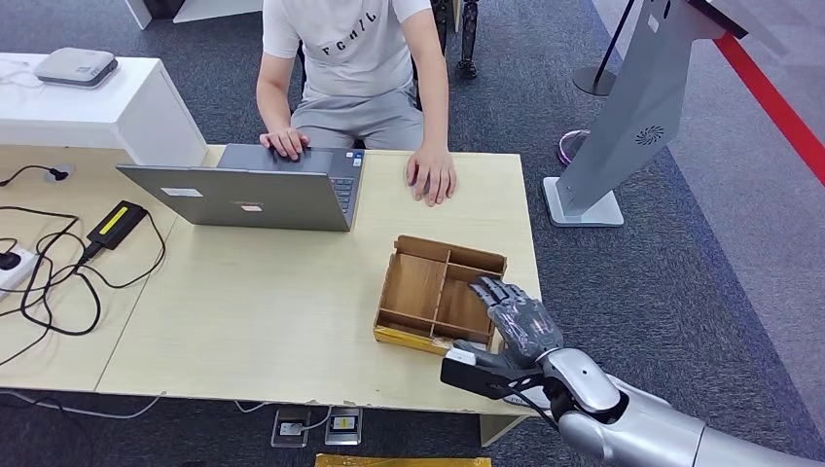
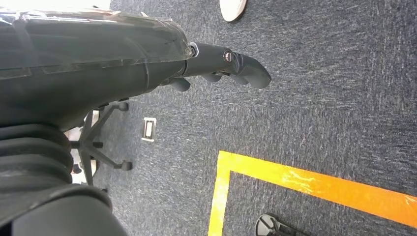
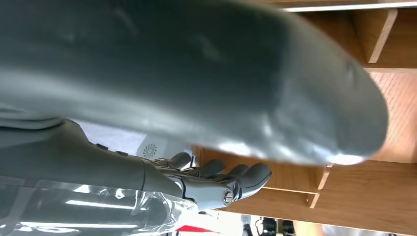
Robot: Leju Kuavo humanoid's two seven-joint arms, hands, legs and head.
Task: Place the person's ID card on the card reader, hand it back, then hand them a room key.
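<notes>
One robot hand (image 1: 513, 316) hovers over the wooden tray (image 1: 418, 284).

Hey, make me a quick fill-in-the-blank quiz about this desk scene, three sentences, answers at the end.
1. The robot's right hand hovers over the wooden ____ with compartments.
2. The person's hand rests on the keyboard of an open ____.
3. The left hand hangs above grey carpet marked with tape coloured ____.

Missing words: box; laptop; orange
</notes>
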